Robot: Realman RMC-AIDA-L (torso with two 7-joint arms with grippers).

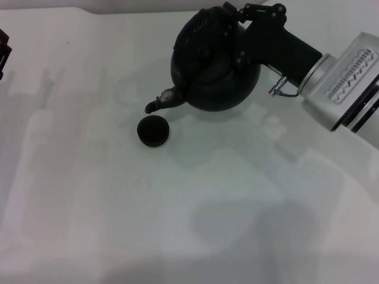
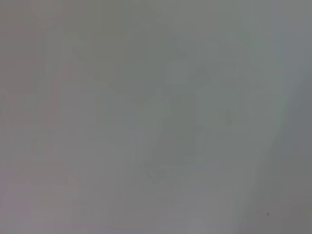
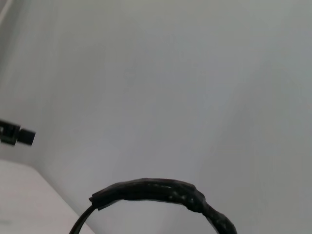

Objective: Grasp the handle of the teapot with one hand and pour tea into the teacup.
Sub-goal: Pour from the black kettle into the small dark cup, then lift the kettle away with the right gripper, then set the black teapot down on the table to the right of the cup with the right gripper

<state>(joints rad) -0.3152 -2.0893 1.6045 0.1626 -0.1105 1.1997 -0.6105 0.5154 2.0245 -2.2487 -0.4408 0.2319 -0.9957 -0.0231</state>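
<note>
Gripping the handle (image 3: 161,191) at the teapot's (image 1: 214,65) top, the right claw (image 1: 251,26) is clamped shut around it; the spout points away from the claw, down toward the teacup (image 1: 153,131) just beyond its tip. Left claw (image 1: 3,50) parked far aside.

Right arm: a ribbed silver-white cylindrical wrist housing (image 1: 346,83) is seen, joined to a matte black angular gripper (image 1: 260,26); a thin looped cable (image 1: 279,87) is noted beneath.

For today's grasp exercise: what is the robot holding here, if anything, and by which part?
The right hand holds the round matte black teapot by its arched black handle, spout tilted down toward the tiny dark teacup. The left hand holds nothing visible.
</note>
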